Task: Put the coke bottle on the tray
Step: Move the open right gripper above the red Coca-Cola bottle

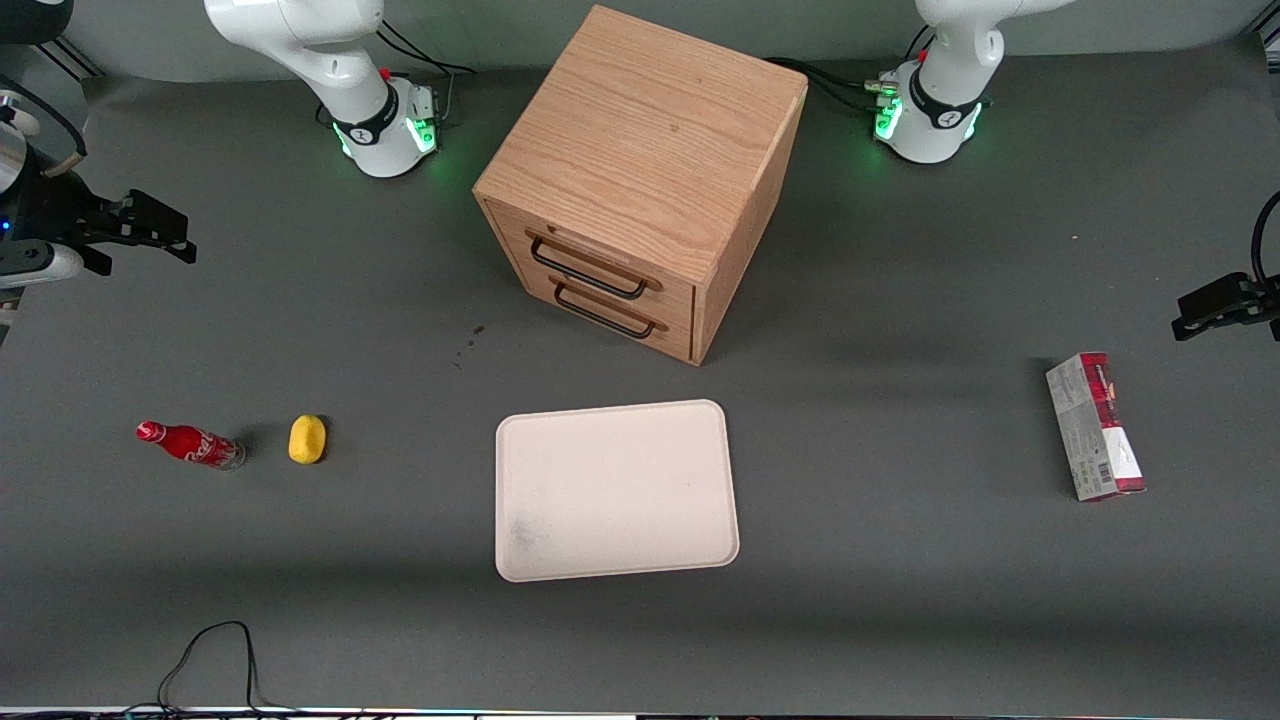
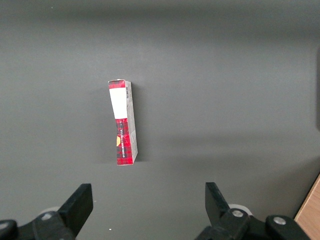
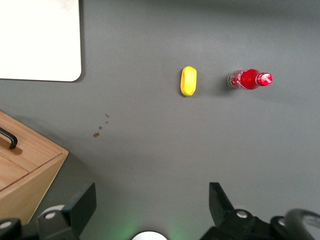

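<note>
The gripper [image 1: 150, 232] hangs high, jaws spread and empty — the coke bottle [image 1: 190, 445] lies well below them, apart from the tray [image 1: 615, 490].

White glossy arm [image 1: 300, 40] w/ rounded joints; base [image 1: 385, 125] ringed by black band, green light glow, small red dot, black cables. Gripper [image 1: 170, 232] black, matt, at working arm's end of desk; two angular fingers [image 3: 80, 205] spread apart, silver screws.
</note>
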`<state>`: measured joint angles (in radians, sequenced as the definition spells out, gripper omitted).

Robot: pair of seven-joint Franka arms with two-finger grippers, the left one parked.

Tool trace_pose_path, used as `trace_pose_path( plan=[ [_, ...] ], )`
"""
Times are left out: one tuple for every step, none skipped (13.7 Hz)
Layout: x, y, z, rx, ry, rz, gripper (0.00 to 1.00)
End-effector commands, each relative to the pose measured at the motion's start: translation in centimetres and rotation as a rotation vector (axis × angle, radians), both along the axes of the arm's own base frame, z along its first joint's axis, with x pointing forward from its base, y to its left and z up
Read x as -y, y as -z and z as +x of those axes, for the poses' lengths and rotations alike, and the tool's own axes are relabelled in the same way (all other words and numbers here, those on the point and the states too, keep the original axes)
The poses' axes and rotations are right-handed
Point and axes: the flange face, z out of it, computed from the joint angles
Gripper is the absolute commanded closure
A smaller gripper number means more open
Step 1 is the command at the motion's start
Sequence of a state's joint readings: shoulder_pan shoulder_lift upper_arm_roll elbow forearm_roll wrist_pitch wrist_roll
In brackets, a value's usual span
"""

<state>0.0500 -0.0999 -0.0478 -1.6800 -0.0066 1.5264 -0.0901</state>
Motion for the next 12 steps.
trace_pose_path(
  plan=[
    [-0.20,-0.40,0.50,-0.013,0.036,-0.006,0.00],
    [-0.20,-0.46,0.49,-0.014,0.036,-0.006,0.00],
    [-0.36,-0.16,0.50,-0.021,0.033,-0.006,0.00],
    [-0.36,-0.10,0.42,-0.029,0.036,-0.007,0.00],
    [-0.35,-0.05,0.35,-0.035,0.034,-0.007,0.00],
    [-0.03,-0.02,0.31,-0.038,0.040,-0.006,0.00],
    [0.13,-0.04,0.18,-0.044,0.043,-0.004,0.00],
    [0.15,-0.08,0.13,-0.047,0.043,-0.006,0.00],
    [0.15,-0.14,0.07,-0.047,0.043,-0.006,0.00],
    [0.15,-0.04,0.08,-0.052,0.043,-0.006,0.00],
    [0.07,0.12,0.10,-0.057,0.042,-0.006,0.00],
    [0.06,0.13,0.08,-0.058,0.042,-0.006,0.00]
  ],
)
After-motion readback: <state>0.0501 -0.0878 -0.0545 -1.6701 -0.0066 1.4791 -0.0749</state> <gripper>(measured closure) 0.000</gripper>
